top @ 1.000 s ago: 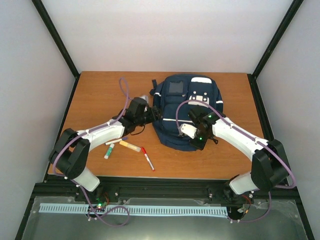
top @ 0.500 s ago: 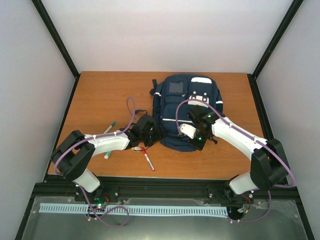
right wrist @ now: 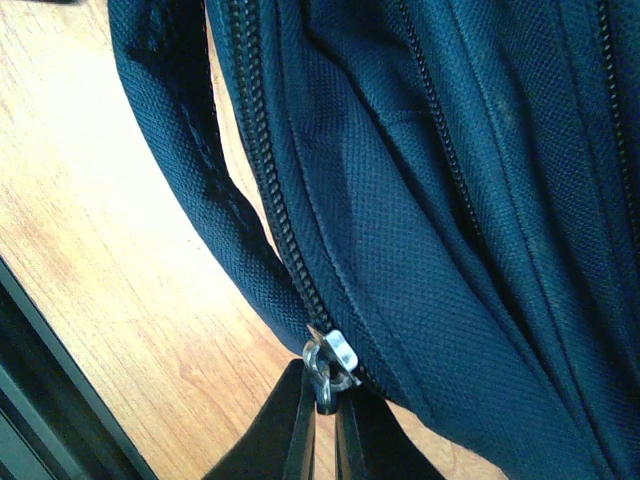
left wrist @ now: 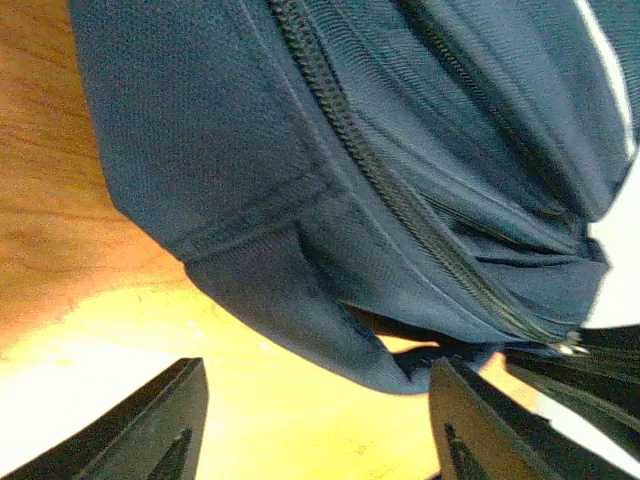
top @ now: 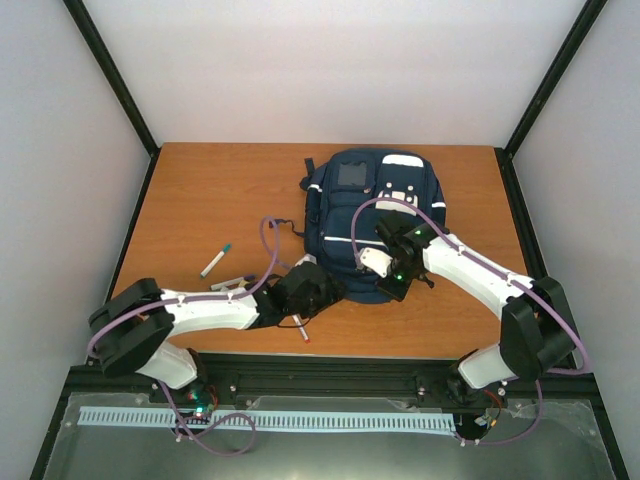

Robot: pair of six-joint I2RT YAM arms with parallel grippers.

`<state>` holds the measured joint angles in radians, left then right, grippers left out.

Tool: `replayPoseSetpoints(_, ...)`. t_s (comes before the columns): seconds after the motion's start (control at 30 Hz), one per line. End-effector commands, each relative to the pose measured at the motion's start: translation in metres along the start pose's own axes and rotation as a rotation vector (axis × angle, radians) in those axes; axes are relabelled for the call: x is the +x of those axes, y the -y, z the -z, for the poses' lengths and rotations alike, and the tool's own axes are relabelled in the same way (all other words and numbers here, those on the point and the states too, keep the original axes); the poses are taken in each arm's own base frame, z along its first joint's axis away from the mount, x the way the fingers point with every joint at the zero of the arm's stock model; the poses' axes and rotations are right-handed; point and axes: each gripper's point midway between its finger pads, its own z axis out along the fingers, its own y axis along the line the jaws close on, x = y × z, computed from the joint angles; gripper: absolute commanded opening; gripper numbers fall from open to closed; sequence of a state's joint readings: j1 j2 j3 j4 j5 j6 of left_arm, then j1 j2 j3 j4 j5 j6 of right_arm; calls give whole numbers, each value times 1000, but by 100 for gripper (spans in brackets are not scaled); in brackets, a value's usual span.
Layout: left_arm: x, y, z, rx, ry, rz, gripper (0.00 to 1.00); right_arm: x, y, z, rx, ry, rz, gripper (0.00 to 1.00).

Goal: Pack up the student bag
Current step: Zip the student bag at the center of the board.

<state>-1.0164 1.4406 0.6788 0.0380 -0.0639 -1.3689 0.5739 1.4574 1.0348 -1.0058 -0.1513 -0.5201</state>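
The student bag [top: 372, 212], navy with white stripes and patches, lies in the middle of the table. My right gripper [top: 392, 288] is at its near edge. In the right wrist view the gripper [right wrist: 325, 400] is shut on the metal zipper pull [right wrist: 323, 378] of the closed zipper [right wrist: 262, 170]. My left gripper [top: 328, 290] is low at the bag's near-left corner. In the left wrist view it [left wrist: 320, 430] is open and empty, with a fold of the bag's fabric [left wrist: 330, 320] just ahead of the fingers [left wrist: 175, 425].
A green-capped white marker [top: 214, 260] lies left of the bag. A red pen [top: 301, 331] lies near the table's front edge, beside the left wrist. Another pen [top: 233, 284] is partly hidden by the left arm. Black frame posts stand at the corners.
My left arm has swung from the bag's left side toward the near edge and right, to the bag's near-left corner, uncovering the green-capped marker. The right gripper has stayed on the zipper pull.
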Motion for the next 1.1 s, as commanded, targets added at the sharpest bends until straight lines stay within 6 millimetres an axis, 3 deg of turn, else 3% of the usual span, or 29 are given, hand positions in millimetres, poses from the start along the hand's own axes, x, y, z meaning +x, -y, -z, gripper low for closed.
replayPoseSetpoints(0.0,6,2,-18,34,5,53,57,-14,-5,2,-26,46,4,3)
replayPoseSetpoints(0.2,10,18,-38,42,-6,5,45,-13,-6,0,-33,43,3,3)
replayPoseSetpoints(0.3,9,16,-45,25,2,-6,25,-11,-6,-2,-35,33,2,3)
replayPoseSetpoints(0.43,1,5,-38,-22,46,-9,1,1,-6,-4,-23,-4,18,3)
replayPoseSetpoints(0.73,-17,-15,-5,-84,141,-50,1,41,5,-10,34,-117,5,3)
replayPoseSetpoints(1.07,-27,-46,21,-122,185,-38,1,74,45,-3,89,-151,-90,3)
